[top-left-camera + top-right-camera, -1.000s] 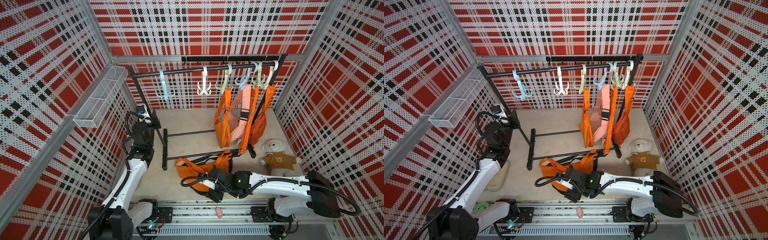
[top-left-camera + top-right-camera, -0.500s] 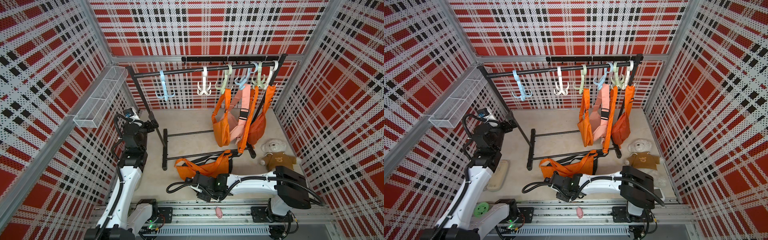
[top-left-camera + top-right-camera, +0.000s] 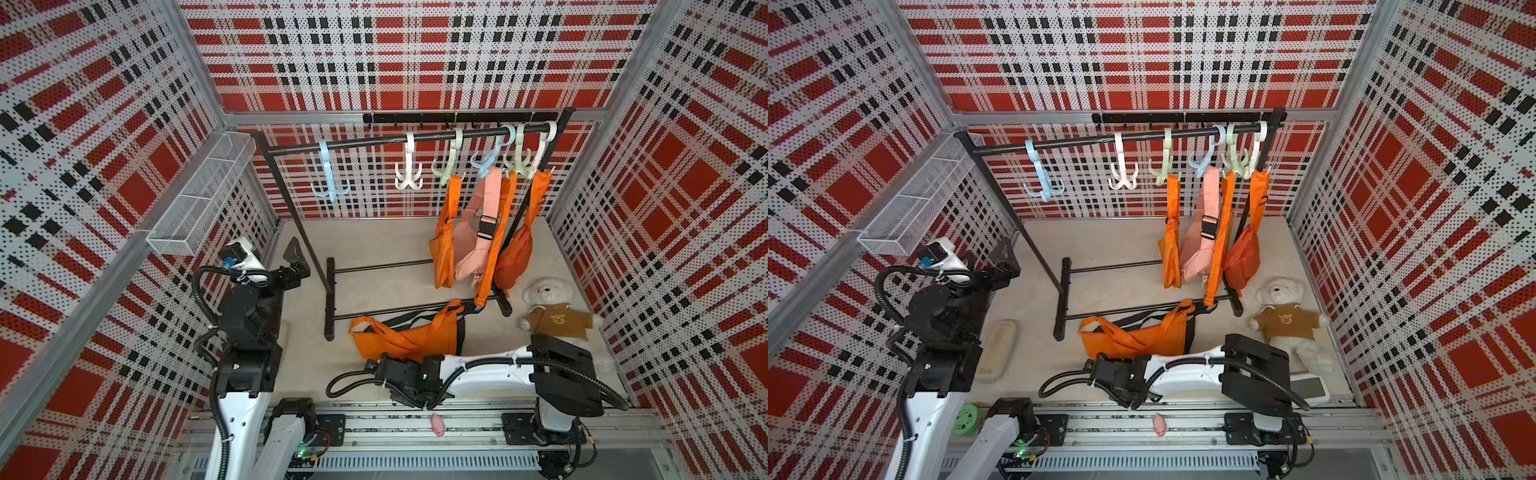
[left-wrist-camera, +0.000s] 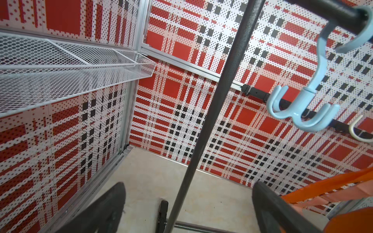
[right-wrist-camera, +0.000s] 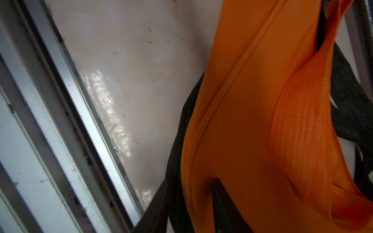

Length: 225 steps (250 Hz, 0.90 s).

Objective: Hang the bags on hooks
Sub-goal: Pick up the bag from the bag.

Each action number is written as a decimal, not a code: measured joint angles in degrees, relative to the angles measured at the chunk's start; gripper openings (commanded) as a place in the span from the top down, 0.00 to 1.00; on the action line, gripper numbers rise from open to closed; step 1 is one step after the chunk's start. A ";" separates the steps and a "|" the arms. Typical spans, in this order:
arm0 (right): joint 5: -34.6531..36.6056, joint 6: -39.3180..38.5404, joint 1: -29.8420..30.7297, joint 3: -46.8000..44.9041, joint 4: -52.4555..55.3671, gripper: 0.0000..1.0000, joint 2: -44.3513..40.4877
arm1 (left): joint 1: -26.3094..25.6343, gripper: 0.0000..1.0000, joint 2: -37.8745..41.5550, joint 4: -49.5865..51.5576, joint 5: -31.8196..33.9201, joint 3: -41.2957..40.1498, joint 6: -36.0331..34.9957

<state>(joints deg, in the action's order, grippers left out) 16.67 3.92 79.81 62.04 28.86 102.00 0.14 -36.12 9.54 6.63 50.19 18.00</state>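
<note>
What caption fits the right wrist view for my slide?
Right gripper, jaws flanking the edge of the orange bag and a black strap on the beige floor.

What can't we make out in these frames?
- Right tool: in both top views, hidden under its own wrist; the wrist view cuts it off at the edge, so grip on the orange bag is unconfirmed.
- Crowded hooks: they overlap in both top views; which carries which strap is unclear.
- Green disc: half behind the left arm.

My top views both look down on the whole scene, rack (image 3: pixel 374 142) at twelve o'clock. Left wrist looks up the rack; right wrist hugs the bag (image 5: pixel 242 121).
</note>
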 measured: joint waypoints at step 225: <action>-4.87 4.72 -20.09 -9.92 -5.62 1.00 -46.99 | -25.53 0.00 10.60 10.25 -7.19 1.38 9.27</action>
<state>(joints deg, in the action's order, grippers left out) 11.79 8.64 59.72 52.12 23.24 55.00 -25.39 -25.52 19.79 -0.56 51.57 27.27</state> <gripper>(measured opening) 0.060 0.994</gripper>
